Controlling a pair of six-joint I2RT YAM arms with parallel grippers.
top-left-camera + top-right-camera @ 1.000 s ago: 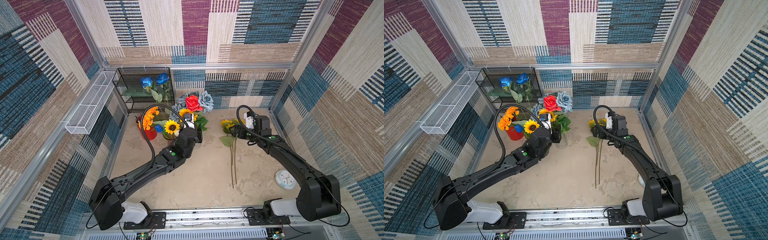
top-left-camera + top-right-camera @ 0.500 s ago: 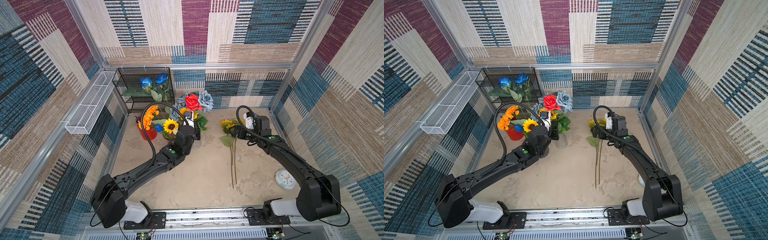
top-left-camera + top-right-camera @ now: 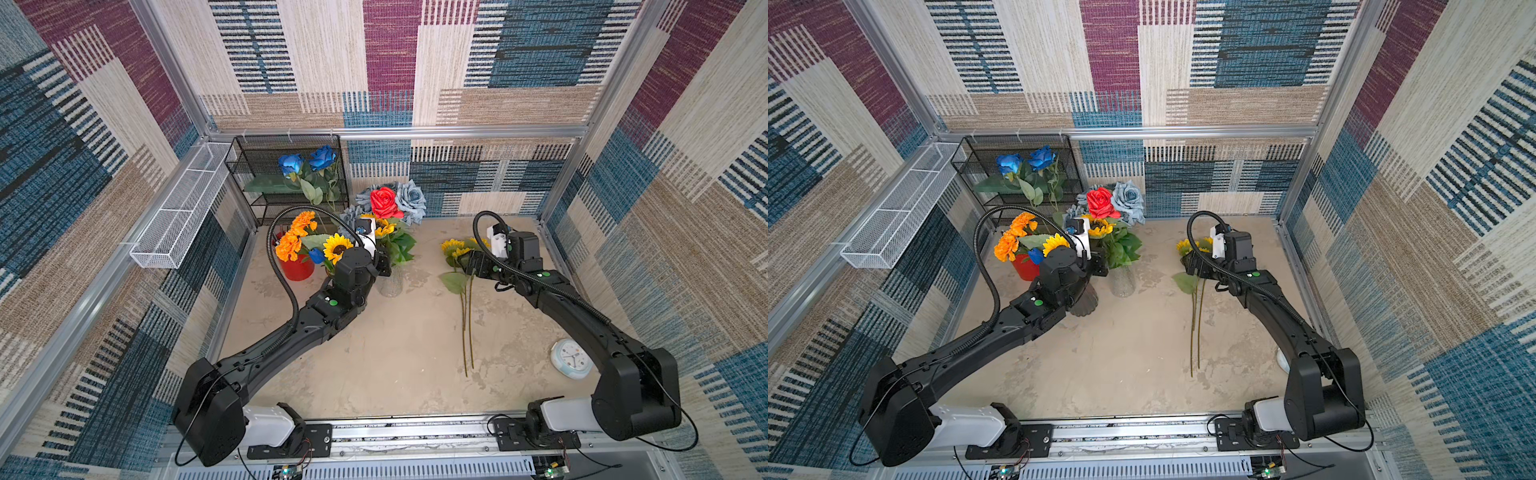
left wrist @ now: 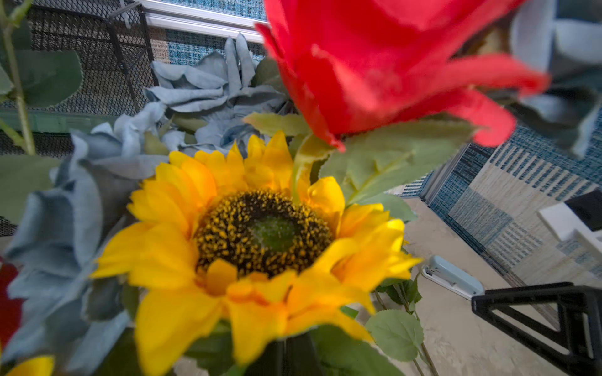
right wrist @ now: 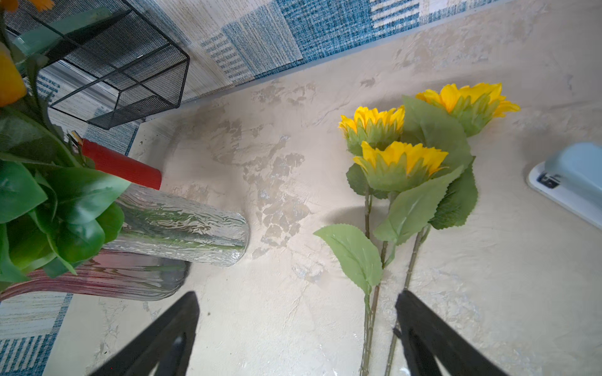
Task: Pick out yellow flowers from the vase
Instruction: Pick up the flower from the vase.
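Observation:
A clear glass vase (image 3: 390, 284) (image 5: 182, 228) holds a red rose (image 3: 384, 201), grey-blue roses and one sunflower (image 3: 384, 227) (image 3: 1100, 227). In the left wrist view that sunflower (image 4: 260, 234) fills the picture. My left gripper (image 3: 383, 262) (image 4: 286, 355) sits right beneath its head with the jaws shut on its stem, and petals hide the grip itself. Three more yellow flowers (image 3: 455, 249) (image 5: 400, 159) lie flat on the table to the right. Well above their stems hovers my right gripper (image 3: 467, 264) (image 5: 298, 325), open and holding nothing.
A darker ribbed vase (image 3: 1084, 303) with another sunflower (image 3: 337, 248) stands under my left wrist. Beside it is a red pot (image 3: 296, 266) of orange flowers. A black mesh shelf (image 3: 286, 166) holds blue roses. A clock (image 3: 571, 358) and a pale blue stapler (image 5: 573, 175) lie at the right.
My left gripper has pushed back and leftwards into the bouquet, and its jaws have closed under the sunflower. The right arm has stayed still.

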